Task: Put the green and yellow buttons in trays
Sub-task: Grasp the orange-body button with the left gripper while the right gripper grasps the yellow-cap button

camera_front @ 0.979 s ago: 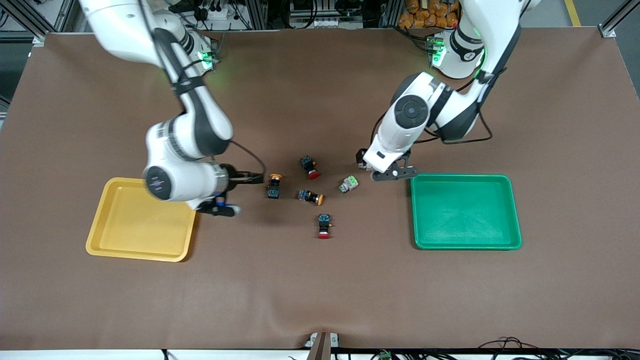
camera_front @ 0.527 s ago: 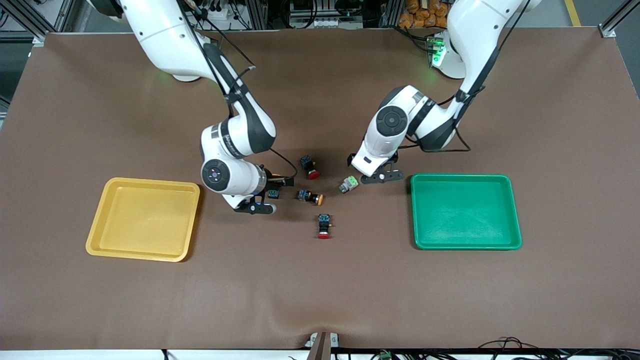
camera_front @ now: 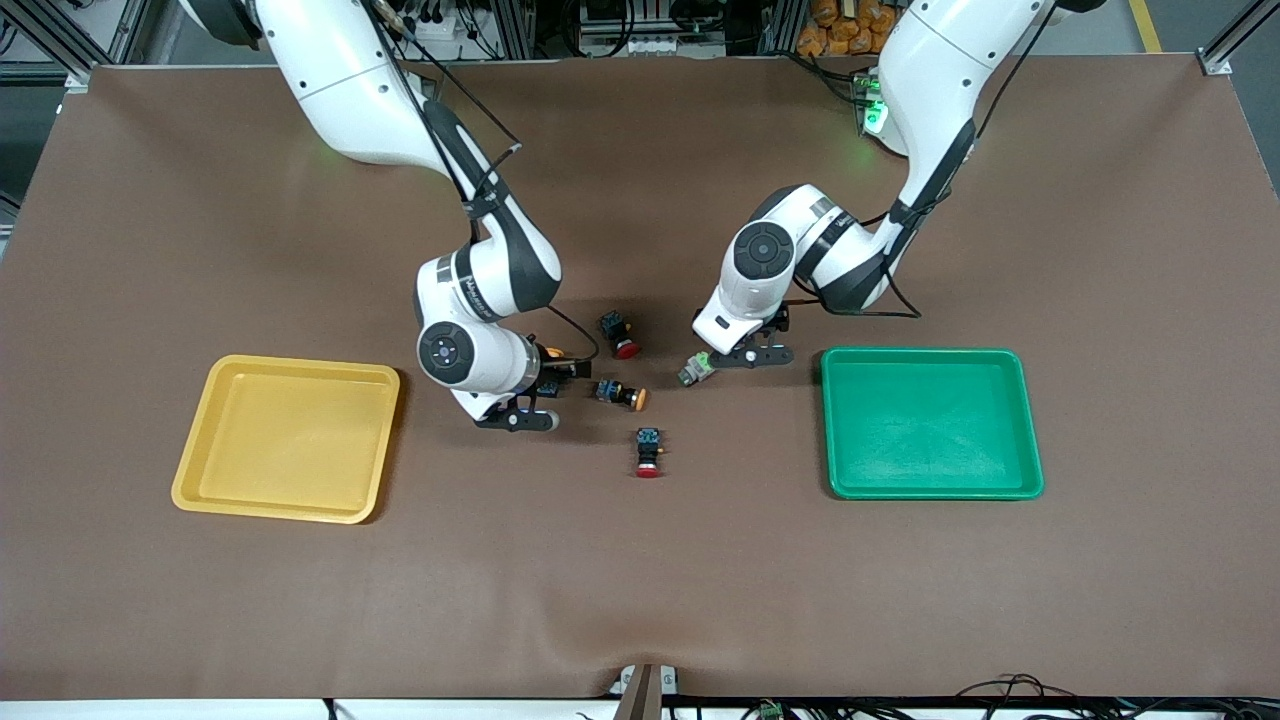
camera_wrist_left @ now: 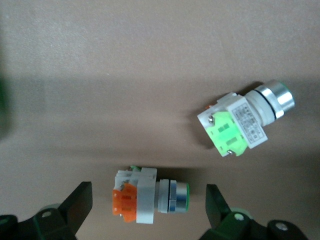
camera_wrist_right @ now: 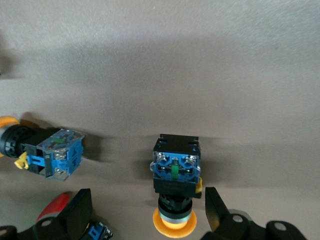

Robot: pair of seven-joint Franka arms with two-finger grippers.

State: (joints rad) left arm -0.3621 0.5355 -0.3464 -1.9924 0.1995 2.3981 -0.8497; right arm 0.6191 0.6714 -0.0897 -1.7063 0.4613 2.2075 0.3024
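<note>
While both arms are reaching into the middle of the brown table [camera_front: 640,580], the right gripper [camera_wrist_right: 145,212] is hanging low over a yellow-capped button [camera_wrist_right: 175,185], fingers [camera_wrist_right: 77,210] apart on either side of it, not touching. In the front view that button [camera_front: 547,385] is mostly hidden under the wrist, between the yellow tray [camera_front: 290,438] and a second yellow-capped button [camera_front: 621,393]. The left gripper [camera_wrist_left: 147,212] is hanging over a grey green-capped button [camera_wrist_left: 150,196], fingers [camera_wrist_left: 220,207] spread around it with gaps showing. Another grey green-capped button [camera_wrist_left: 245,122] is lying just beside it; in the front view one grey button [camera_front: 697,370] is showing near the green tray [camera_front: 1030,420]. Both trays are sitting at their own ends of the table, nothing in them. Two red-capped buttons are lying in the middle, one [camera_front: 620,334] farther from the front camera, one [camera_front: 648,452] nearer.
</note>
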